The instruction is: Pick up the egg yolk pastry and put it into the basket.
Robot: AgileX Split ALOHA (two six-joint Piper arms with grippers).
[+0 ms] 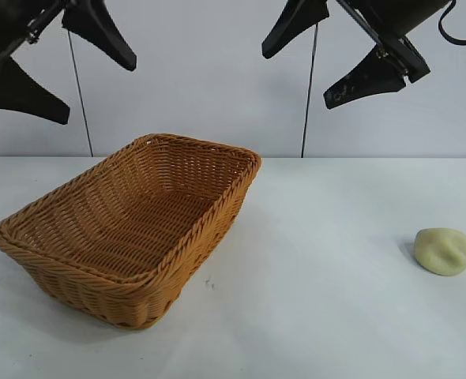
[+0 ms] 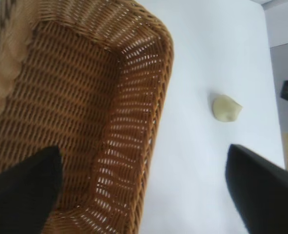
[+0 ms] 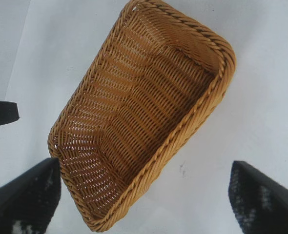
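Observation:
The egg yolk pastry [image 1: 443, 251], a small pale yellow-cream lump with a crease, lies on the white table at the far right; it also shows in the left wrist view [image 2: 226, 108]. The orange-brown wicker basket [image 1: 28, 229] stands empty at the left of the table, and shows in the left wrist view [image 2: 154, 97] and the right wrist view [image 3: 222, 63]. My left gripper [image 1: 63, 67] hangs open high above the basket's left end. My right gripper [image 1: 308, 63] hangs open high above the table's middle, well above and left of the pastry.
The white table [image 1: 312, 316] runs to a pale back wall with two thin dark vertical lines [image 1: 306, 95]. A small dark mark [image 1: 209, 282] lies on the table beside the basket's near corner.

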